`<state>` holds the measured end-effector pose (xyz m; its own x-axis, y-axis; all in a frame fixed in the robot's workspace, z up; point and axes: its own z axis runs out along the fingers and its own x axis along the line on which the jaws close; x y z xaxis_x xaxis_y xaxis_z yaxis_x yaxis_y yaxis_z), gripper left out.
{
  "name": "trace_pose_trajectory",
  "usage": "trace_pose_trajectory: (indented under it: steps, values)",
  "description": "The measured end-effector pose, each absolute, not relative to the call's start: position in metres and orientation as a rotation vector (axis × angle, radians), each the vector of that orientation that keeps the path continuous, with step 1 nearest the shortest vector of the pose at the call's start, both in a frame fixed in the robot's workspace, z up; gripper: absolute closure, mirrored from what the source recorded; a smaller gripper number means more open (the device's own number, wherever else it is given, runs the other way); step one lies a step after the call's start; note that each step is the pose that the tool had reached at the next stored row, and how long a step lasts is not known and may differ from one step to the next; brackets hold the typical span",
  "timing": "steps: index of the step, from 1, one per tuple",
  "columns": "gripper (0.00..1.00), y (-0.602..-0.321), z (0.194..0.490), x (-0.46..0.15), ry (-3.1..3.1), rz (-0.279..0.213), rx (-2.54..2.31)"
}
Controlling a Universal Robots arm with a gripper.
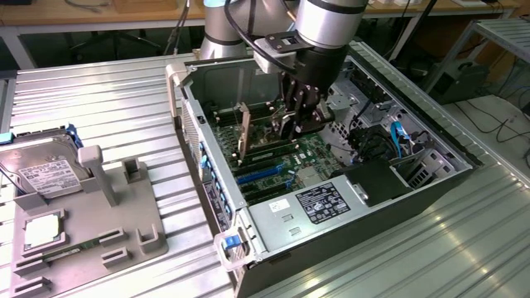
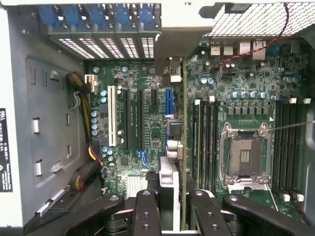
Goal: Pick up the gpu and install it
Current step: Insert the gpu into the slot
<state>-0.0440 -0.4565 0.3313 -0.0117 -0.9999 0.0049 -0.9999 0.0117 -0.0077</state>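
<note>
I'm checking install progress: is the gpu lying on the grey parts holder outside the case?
No, the gpu stands on edge between the gripper's fingers, over the motherboard.

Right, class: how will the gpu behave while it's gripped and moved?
Probably stiff: the gpu runs straight, edge-on, between the gripper fingers. Thin and upright over the motherboard, it would likely tip if let go.

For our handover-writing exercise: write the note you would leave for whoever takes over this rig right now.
Gripper: shut on the gpu, inside the open computer case.
The gpu stands on edge over the motherboard and its expansion slots.
Done: pickup, carry into the case.
Left: cannot tell whether it is seated; not yet released.
</note>
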Motion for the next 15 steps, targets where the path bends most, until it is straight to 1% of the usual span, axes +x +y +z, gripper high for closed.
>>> trace_pose_trajectory:
  steps: [15]
  values:
    - [0.71,-0.457,0.315,-0.061,2.238,-0.011,-2.205]
